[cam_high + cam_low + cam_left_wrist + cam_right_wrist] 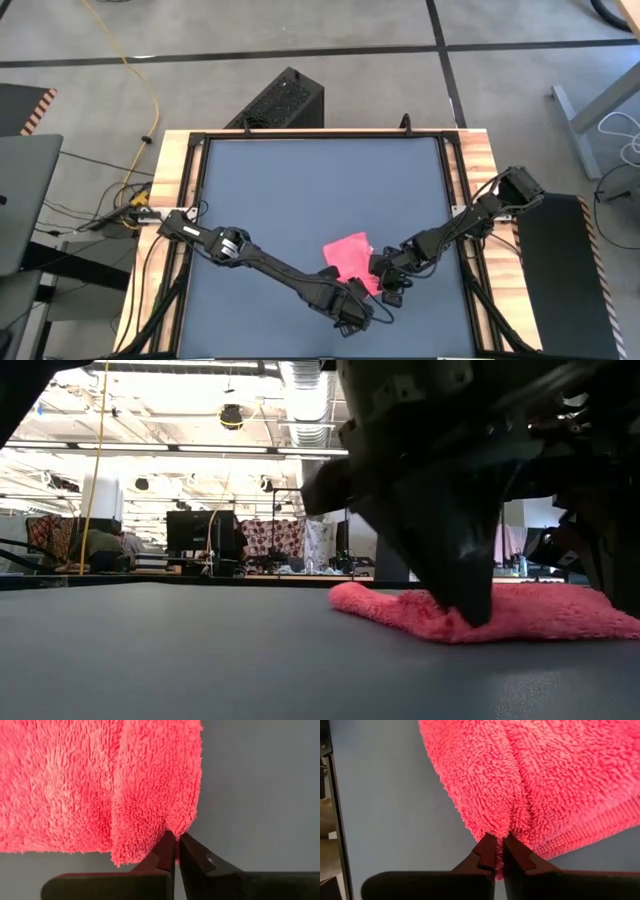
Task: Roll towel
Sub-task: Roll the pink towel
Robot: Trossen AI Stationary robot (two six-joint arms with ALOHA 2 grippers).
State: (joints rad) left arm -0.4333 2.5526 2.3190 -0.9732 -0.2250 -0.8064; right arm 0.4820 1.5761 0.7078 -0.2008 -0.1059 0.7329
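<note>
The bright pink towel lies on the dark grey tabletop, right of centre and toward the near edge. It looks folded over itself, with a doubled strip along one side. My left gripper is shut on the towel's near end. My right gripper is shut on the towel's right side. In the low view dark fingers, which I take for my left gripper's, come down onto the towel's front edge. My left gripper pinches the edge of the towel's doubled strip between its two fingertips, close to a corner. The fingers slant steeply down from the near-left side. The cloth puckers at the pinch and otherwise lies on the table. My right gripper pinches the towel's rounded edge between its two fingertips, slanting down from the right. The cloth creases upward from the pinch. A hemmed lower layer shows beside it, and the towel lies on the table.
A wooden frame with dark rails borders the tabletop. Bare grey table spreads to the left and far side of the towel. Beyond the table stand a black box and cables on the floor.
</note>
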